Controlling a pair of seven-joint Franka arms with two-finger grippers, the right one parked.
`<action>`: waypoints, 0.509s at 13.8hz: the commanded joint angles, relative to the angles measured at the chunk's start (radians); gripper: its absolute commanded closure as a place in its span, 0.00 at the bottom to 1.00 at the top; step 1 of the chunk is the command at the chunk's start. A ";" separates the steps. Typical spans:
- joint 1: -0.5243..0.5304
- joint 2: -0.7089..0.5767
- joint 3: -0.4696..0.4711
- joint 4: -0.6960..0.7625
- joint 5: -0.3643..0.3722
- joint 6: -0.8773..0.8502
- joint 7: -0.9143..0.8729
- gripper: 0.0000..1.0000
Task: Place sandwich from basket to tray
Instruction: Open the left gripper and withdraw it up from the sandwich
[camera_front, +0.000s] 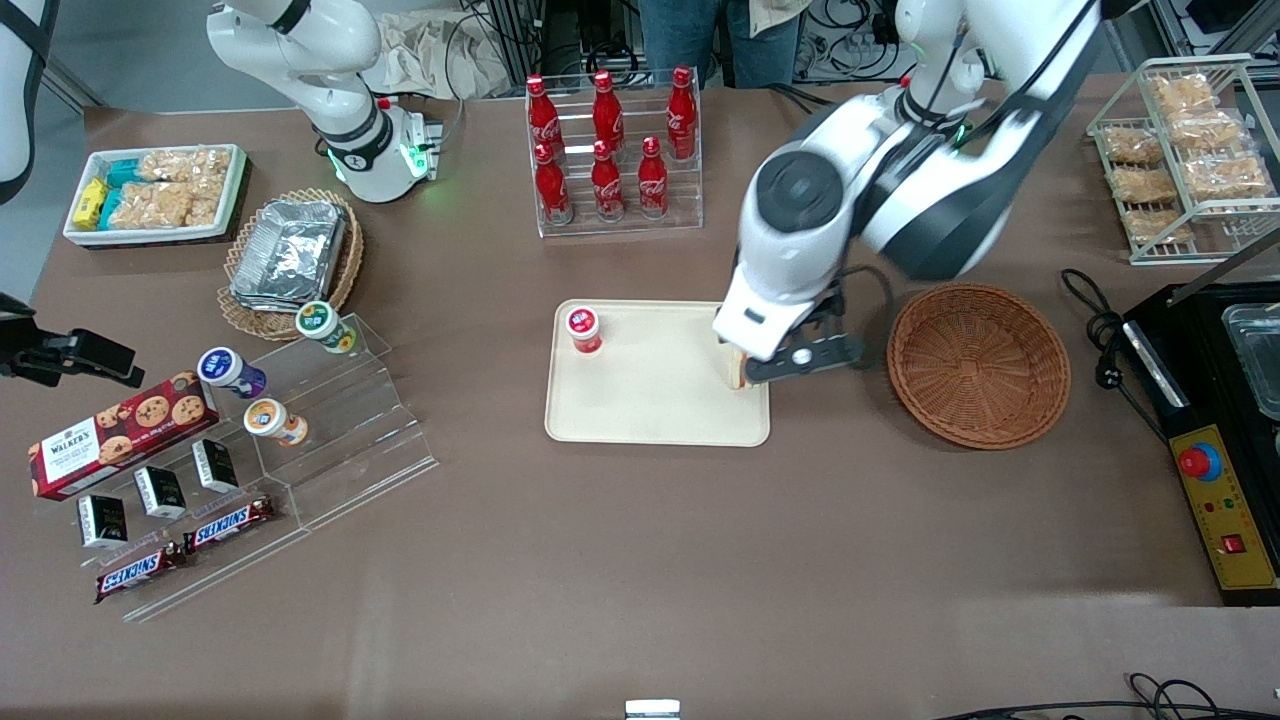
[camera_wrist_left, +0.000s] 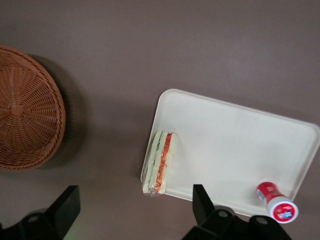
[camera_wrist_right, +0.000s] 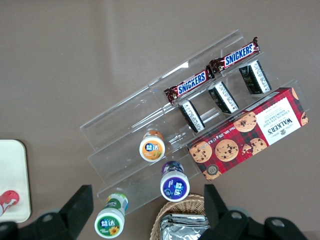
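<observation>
We see the sandwich (camera_wrist_left: 160, 162) standing on its edge on the tray (camera_wrist_left: 235, 145), right at the rim of the tray's short side nearest the basket (camera_front: 978, 364), its green and orange-red filling layers facing up. In the front view only a sliver of it (camera_front: 738, 372) shows beneath the arm. The gripper (camera_wrist_left: 136, 207) hangs directly above the sandwich with its fingers (camera_wrist_left: 67, 205) spread wide apart on either side, touching nothing, so the sandwich is released. The tray lies flat on the brown table (camera_front: 640, 560), and a small red-capped cup (camera_front: 584, 330) stands on it near the corner toward the parked arm's end, well apart from the sandwich. The basket sits on the table just beside the tray, toward the working arm's end, and we see nothing in it. Farther from the front camera than the tray, a clear rack holds red soda bottles (camera_front: 606, 140). Toward the parked arm's end we see a stepped clear stand (camera_front: 330, 430) with small cups, chocolate bars (camera_front: 232, 522) and a red cookie box (camera_front: 120, 432).
</observation>
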 joint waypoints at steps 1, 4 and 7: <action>0.087 -0.120 0.001 0.002 -0.125 -0.065 0.182 0.00; 0.251 -0.219 0.002 -0.001 -0.232 -0.169 0.441 0.00; 0.182 -0.263 0.208 -0.024 -0.242 -0.179 0.537 0.00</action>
